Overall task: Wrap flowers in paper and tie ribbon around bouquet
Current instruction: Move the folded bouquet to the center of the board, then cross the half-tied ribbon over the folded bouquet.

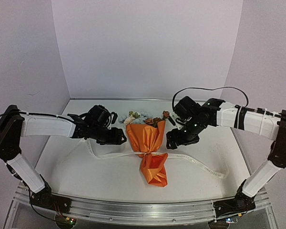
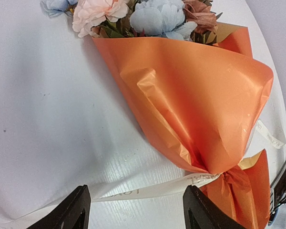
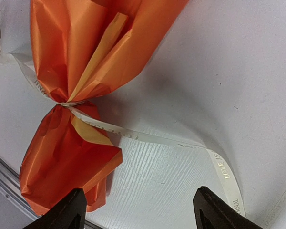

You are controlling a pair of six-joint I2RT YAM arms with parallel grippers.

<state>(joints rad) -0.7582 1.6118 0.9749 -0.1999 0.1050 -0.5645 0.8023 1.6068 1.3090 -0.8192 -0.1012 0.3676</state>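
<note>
Where the two arm bases are bolted to the metal rail (image 1: 133,210) along the near edge, the white table (image 1: 62,167) begins with a band of bare surface. First on it comes the crumpled tail of the orange paper (image 1: 153,171), its tip just short of that edge. Just beyond, the ribbon (image 1: 200,166) cinches the bouquet (image 1: 147,138) at its waist. One end trails right and nearward, stopping well inside the right edge, and the other curves left under the left arm. The left gripper (image 1: 121,138) hangs just beside the cone's left fold and the right gripper (image 1: 171,141) just beside its right fold. Both have their fingers spread wide with nothing between them. Bare tabletop lies outside each arm towards the table's side edges. Farthest off, the flowers (image 1: 142,117) spill from the cone's mouth, with a narrow strip of table before the back wall.
</note>
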